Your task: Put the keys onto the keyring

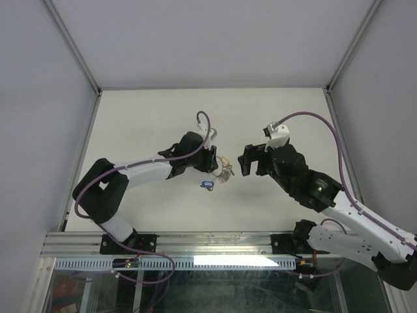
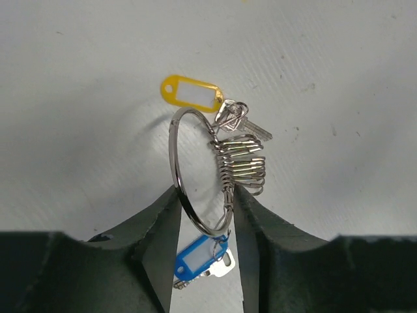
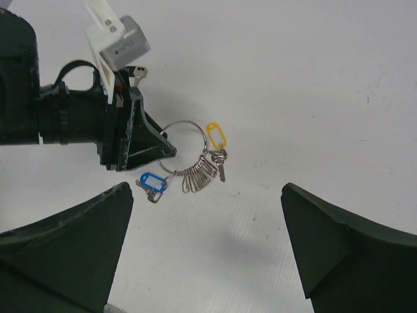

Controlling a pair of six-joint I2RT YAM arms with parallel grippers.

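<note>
Basically the left claw is opening at the keyring, with the wire near its lower arc between both fingertips. The ring stands up off the table and sticks straight out ahead of the tips. In the left wrist view it shows as a narrow oval, long axis running away from the claw. The empty silver clips are bunched on the ring's right side, just past the right fingertip. The yellow-tag key is at the far end of the ring, touching or just beside the wire, with its small key hanging to the right. I cannot tell if it is threaded on or only resting against it. The blue-head key is at the near end, low between the 2 fingers and under the ring. Again I cannot tell if it is hooked on. The right claw is released, fingers spread wide, holding nothing, and well apart from the ring. In the right wrist view the ring is ahead of it and about centred between the 2 fingers, its round face turned toward that camera. The blue-head key sits toward the right claw's left finger, the yellow-tag key just right of centre. So the left arm is the nearer 1. My judgement is that the right claw has to come straight forward to whichever tagged key is loose.
</note>
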